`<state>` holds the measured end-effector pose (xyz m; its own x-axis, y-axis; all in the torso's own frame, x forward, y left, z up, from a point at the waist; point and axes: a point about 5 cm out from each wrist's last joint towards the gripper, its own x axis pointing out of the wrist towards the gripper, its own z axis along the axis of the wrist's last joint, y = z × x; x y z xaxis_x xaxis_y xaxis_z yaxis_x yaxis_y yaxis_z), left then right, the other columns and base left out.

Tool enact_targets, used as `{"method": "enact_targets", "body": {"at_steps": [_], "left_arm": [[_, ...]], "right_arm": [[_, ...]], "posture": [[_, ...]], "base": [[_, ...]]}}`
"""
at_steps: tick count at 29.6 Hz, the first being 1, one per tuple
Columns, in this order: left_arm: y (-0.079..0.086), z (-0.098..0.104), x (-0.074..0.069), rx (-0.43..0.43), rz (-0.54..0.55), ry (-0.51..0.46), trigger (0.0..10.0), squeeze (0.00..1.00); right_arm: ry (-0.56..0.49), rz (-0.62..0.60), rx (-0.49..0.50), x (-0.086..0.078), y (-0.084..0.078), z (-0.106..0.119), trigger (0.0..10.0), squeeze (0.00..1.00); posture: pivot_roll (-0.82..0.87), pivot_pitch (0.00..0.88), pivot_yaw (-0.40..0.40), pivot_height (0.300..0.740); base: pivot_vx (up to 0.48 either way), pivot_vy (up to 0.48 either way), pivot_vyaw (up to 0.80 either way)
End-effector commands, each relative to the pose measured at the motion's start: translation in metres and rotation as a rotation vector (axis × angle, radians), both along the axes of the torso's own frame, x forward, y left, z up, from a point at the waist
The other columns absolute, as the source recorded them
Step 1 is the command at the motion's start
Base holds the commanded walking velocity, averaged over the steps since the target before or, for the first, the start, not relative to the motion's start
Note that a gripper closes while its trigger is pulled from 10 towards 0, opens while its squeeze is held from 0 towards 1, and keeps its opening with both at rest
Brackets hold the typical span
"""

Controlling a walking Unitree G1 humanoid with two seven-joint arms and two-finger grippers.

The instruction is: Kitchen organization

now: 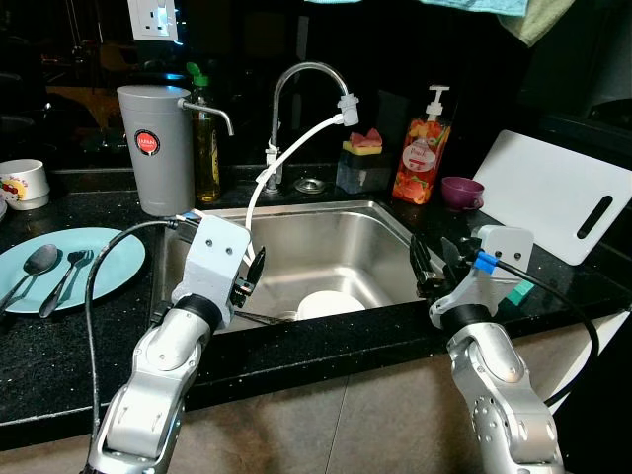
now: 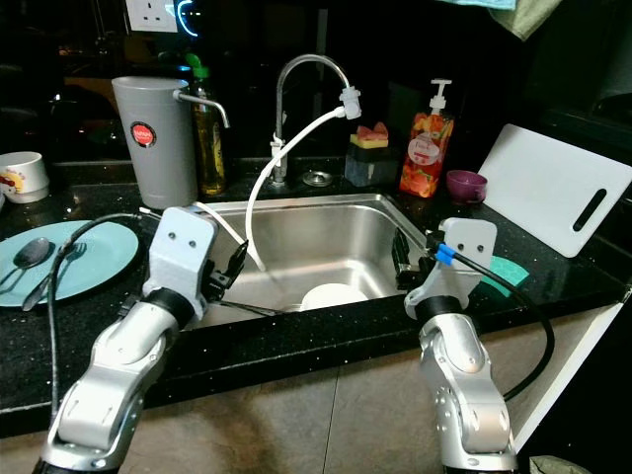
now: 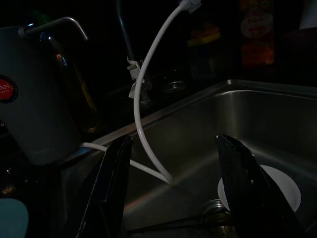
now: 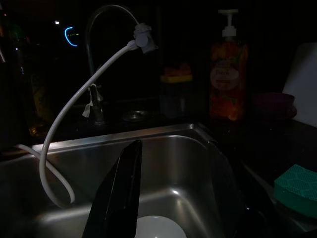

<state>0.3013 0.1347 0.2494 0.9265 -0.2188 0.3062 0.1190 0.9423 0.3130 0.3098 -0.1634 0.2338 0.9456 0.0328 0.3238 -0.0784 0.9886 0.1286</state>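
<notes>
— Both pincers hover at the near rim of the sink (image 1: pixel 390 219), and neither holds anything. Left pincer (image 1: pixel 253 274) has its two black fingers (image 3: pixel 111 193) spread wide apart; right pincer (image 1: pixel 433 265) is parted too, one finger (image 4: pixel 119 191) clear in its wrist view, the other only a dim shape.

— Why poised there?

— My guess is they are lined up for what lies in the basin. Just beyond and below both pincers sits a white plate (image 1: pixel 331 304) on the sink floor, with a thin utensil (image 1: pixel 259 318) lying beside it, closer to the left pincer.

— And the white hose (image 1: pixel 286 158)?

— It hangs from the faucet (image 1: pixel 311 74) spout and loops down into the basin ahead of the left pincer, so a reach on that side would have to avoid it.

— Anything outside the sink?

— Out beyond the left pincer, on the dark surface (image 1: pixel 59 336), a blue plate (image 1: pixel 109 259) carries spoons (image 1: pixel 39 262). Just past the right pincer lies a green sponge (image 4: pixel 297 191). Farther off stand a grey water dispenser (image 1: pixel 155 148), a soap bottle (image 1: pixel 423 148), a purple cup (image 1: pixel 460 191) and a white cutting board (image 1: pixel 548 193), all parked along the back, probably to keep the basin free.
</notes>
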Motion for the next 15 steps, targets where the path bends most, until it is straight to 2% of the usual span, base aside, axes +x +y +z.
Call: {"method": "enact_targets", "body": {"at_steps": [1,15], "left_arm": [[-0.0003,0.0028,-0.0007,-0.003,0.003,-0.012,10.0,0.00],[-0.0039,0.0031,-0.0006,0.004,-0.004,-0.017,10.0,0.00]], "right_arm": [[-0.001,-0.002,-0.003,-0.0022,0.0008,0.0011,10.0,0.00],[-0.002,0.002,0.002,-0.0010,0.0037,0.0009,10.0,0.00]], "posture": [[0.17,0.024,-0.104,0.740],[0.16,0.020,-0.107,0.740]], "base": [[0.000,0.000,0.00],[0.000,0.000,0.00]]}}
